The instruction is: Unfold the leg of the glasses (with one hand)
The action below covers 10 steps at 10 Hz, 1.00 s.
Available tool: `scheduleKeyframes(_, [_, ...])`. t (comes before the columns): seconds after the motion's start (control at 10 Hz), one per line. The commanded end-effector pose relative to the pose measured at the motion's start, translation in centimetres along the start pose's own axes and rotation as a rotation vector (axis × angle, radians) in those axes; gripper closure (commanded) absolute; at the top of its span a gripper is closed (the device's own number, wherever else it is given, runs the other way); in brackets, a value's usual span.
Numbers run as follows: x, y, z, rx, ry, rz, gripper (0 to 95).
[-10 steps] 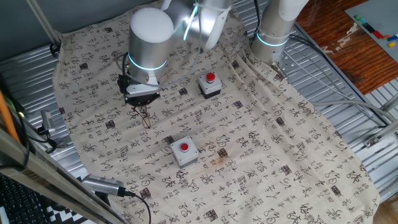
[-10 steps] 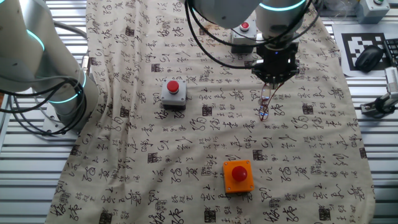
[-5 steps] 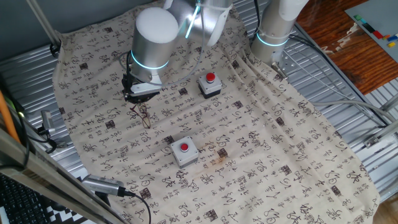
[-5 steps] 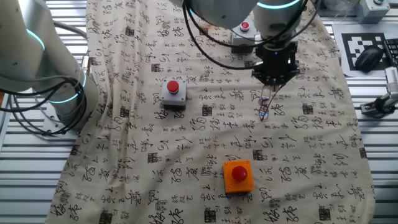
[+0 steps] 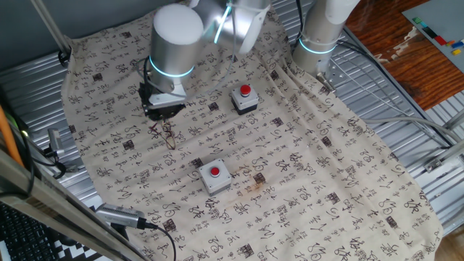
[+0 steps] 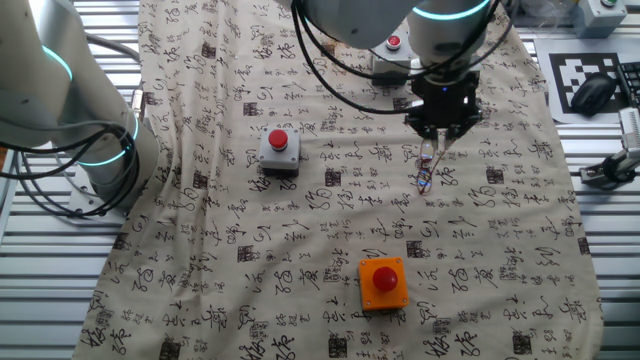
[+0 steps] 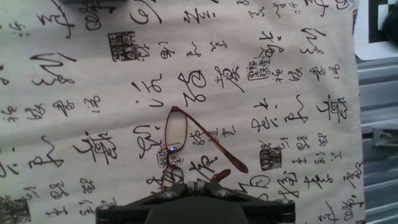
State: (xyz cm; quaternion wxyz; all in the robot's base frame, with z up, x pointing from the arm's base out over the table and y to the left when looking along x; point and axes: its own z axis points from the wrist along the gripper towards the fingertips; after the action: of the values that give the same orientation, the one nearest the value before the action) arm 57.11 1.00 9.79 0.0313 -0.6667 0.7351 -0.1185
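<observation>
- The glasses [image 7: 176, 142] lie flat on the cloth [image 7: 292, 74] directly under the end effector [image 7: 198, 186], with one lens ahead of the fingertips and the other partly hidden at their edge.
- One leg [image 7: 214, 148] angles out from the frame toward the right of the end effector and rests on the cloth. It looks partly swung out, which suits a task done by pushing or dragging the leg while the frame stays put under its own friction.
- In the hand view the fingers appear drawn together, tips meeting with nothing seen between them. They are above the frame, not touching it, so they do not pinch the wire rim.
- From one fixed view the end effector [image 5: 161, 110] hangs just above the glasses [image 5: 167, 135], wrist pointing down at a slight tilt. That near-vertical pose probably lets narrow fingertips catch a thin leg without pressing on the lenses.
- From the other fixed view the glasses [image 6: 427, 172] sit just below the end effector [image 6: 441, 128].
- Two grey button boxes [image 5: 214, 176] [image 5: 244, 98] and an orange one [image 6: 383, 282] stand well apart from the end effector, out of any sweeping path.
- The cloth covering the tabletop likely adds grip for the frame.
</observation>
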Motion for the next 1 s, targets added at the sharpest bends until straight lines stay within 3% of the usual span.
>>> scheduleKeyframes(0.1, [0.36,0.08,-0.24,-0.002,-0.013,-0.01,57.0])
scheduleKeyframes(0.4, [0.81,0.09,-0.46,-0.002,-0.019,-0.008,57.0])
scheduleKeyframes(1.0, [0.03,0.07,-0.1,-0.022,-0.088,0.051,57.0])
